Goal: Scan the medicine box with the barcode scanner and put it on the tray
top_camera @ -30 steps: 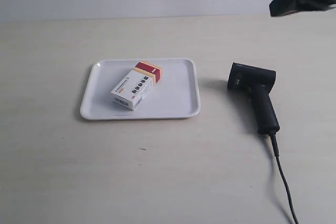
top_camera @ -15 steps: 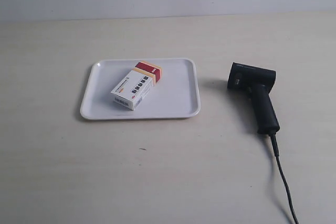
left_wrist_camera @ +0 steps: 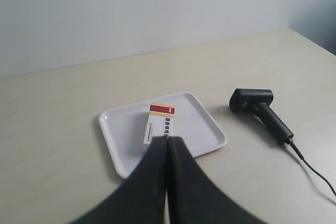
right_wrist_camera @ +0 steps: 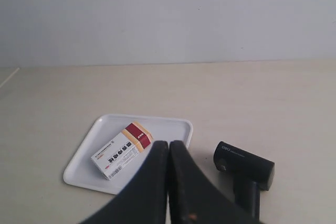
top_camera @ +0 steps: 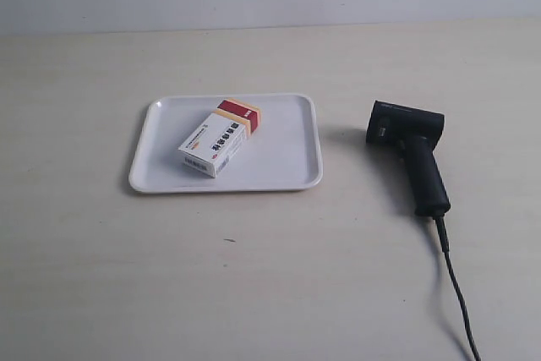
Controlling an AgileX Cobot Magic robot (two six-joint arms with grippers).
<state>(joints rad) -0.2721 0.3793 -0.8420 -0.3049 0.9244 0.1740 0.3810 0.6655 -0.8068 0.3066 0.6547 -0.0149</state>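
The medicine box (top_camera: pixel 219 142), white with a dark red and orange end band, lies flat inside the white tray (top_camera: pixel 287 171) near the table's middle. To the tray's right the black barcode scanner (top_camera: pixel 412 151) lies on the table, its cable trailing toward the front edge. No arm shows in the exterior view. Seen from the left wrist camera, my left gripper (left_wrist_camera: pixel 167 140) is shut and empty, high above the tray (left_wrist_camera: pixel 207 129) and box (left_wrist_camera: pixel 159 121). My right gripper (right_wrist_camera: pixel 168 144) is likewise shut and empty, raised above the box (right_wrist_camera: pixel 122 150) and scanner (right_wrist_camera: pixel 243 165).
A pale wall runs behind the light wooden table (top_camera: pixel 254 276). The scanner's thin black cable (top_camera: pixel 456 289) runs across the table at the front right.
The dark arm parts that showed at the exterior view's top corners one second ago have withdrawn out of view. Box, tray and scanner have not moved.
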